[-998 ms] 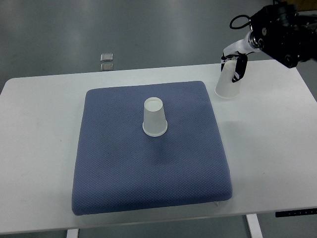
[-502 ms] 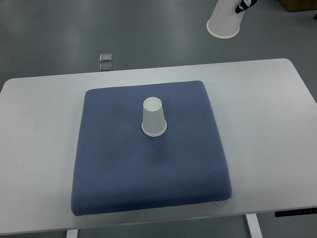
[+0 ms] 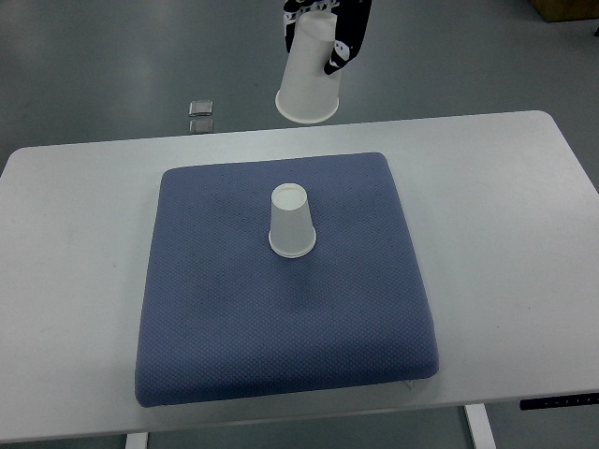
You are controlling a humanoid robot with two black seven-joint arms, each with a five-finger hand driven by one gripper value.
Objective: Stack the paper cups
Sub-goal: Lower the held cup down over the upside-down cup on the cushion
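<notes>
Here, on the floor beyond the far left part of the white table (image 3: 75, 281), lies a small metal floor plate (image 3: 201, 116). A blue cushion pad (image 3: 281, 327) covers the middle of the table. One paper cup (image 3: 291, 222) stands upside down on the pad, a little above its centre, rim on the fabric and closed base facing up. Farther up, at the top edge of the view, a second paper cup (image 3: 310, 77) hangs in the air, also upside down, its open rim facing the table and lying just past the table's far edge in the picture. A hand (image 3: 326, 33) grips this cup near its base, dark fingers (image 3: 342, 47) wrapped around the cup's right side. Its arm is cut off by the top edge, so its side cannot be told.
</notes>
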